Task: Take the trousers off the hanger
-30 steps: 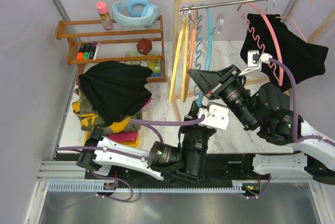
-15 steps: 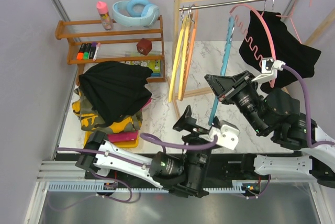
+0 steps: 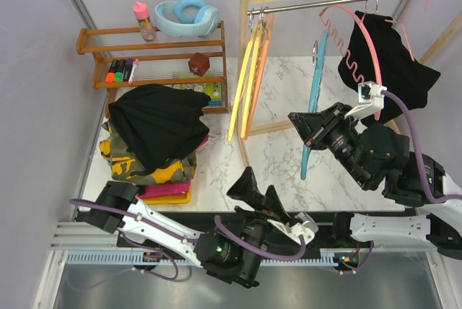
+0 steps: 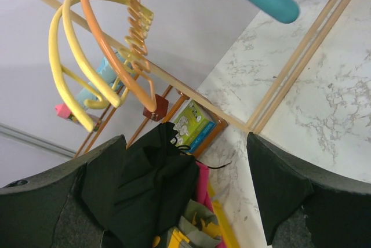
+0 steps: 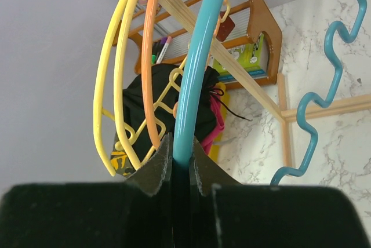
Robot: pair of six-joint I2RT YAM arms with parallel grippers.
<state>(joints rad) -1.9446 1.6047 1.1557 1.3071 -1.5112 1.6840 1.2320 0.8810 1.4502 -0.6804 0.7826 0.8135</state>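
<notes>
Black trousers point(image 3: 395, 71) hang over a pink hanger point(image 3: 347, 50) on the rail at the right. Other trousers, black over camouflage and magenta, lie in a pile point(image 3: 155, 128) on the left and show in the left wrist view point(image 4: 145, 190). My right gripper point(image 3: 303, 130) point(image 5: 182, 158) is shut on a bare teal hanger point(image 3: 312, 99) point(image 5: 197, 68). The hanger's metal hook shows below the rail. My left gripper point(image 3: 260, 188) point(image 4: 179, 196) is open and empty, high above the table near its front edge and facing the pile.
A wooden rack frame point(image 3: 244, 42) carries a metal rail point(image 3: 339, 0). Yellow and orange hangers point(image 3: 250, 78) hang at its left end. A wooden shelf point(image 3: 155, 53) at the back left holds markers, a pink bottle, a red cube and a blue ring.
My left gripper opened, let go of the teal hanger's lower end and drew back toward the near edge. My right gripper carried the teal hanger to the right.
</notes>
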